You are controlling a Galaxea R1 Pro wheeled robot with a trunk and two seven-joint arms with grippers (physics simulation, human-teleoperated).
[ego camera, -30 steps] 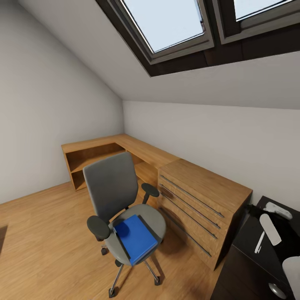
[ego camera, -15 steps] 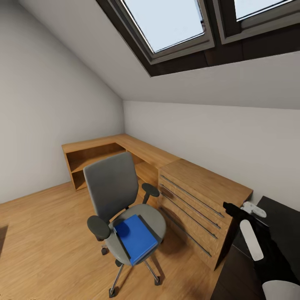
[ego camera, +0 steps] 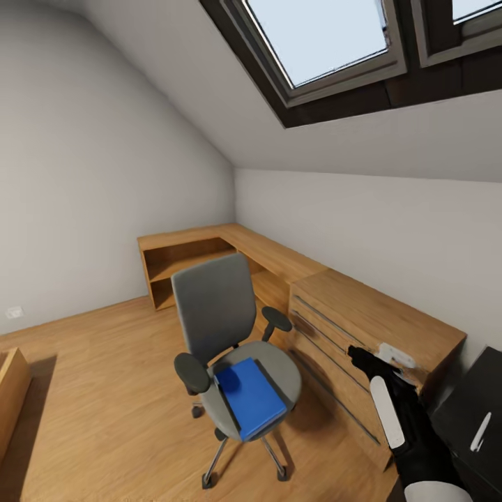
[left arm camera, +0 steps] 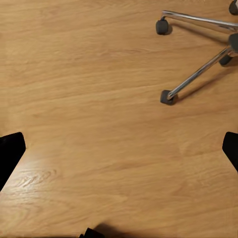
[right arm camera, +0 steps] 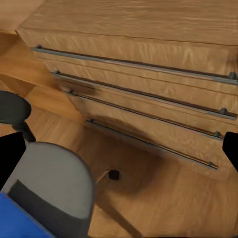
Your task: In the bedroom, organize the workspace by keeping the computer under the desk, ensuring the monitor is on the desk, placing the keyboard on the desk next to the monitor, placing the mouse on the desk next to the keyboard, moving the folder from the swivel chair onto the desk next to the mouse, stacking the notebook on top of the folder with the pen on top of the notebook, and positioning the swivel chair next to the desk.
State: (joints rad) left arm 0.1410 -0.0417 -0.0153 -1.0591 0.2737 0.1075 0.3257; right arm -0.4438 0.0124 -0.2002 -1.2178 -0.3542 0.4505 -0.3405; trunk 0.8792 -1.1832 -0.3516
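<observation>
1. An attic bedroom with sloped grey-white walls, a black-framed skylight overhead and a light wood plank floor.
2. The swivel chair stands on the floor near the middle of the head view, its grey back upright, black armrests at either side, chrome spokes on castors below.
3. The bright-blue folder lies flat on the chair's grey seat, toward the front edge. A corner of it also appears in the right wrist view.
4. Behind and beside the chair runs an L-shaped low wooden cabinet with open shelves, ending in a wooden drawer unit with long metal handles.
5. The black top of the desk shows at the lower right corner of the head view, just beyond the drawer unit. A slim white pen-like object lies on it.
6. The right arm, black with a white panel, reaches up from the lower right, its gripper held in front of the drawer unit, apart from the chair. In the right wrist view its dark fingertips sit at opposite edges, spread wide, nothing between them.
7. The left wrist view looks down at bare floor and two chrome chair spokes. The left gripper's fingertips are likewise wide apart and empty.
</observation>
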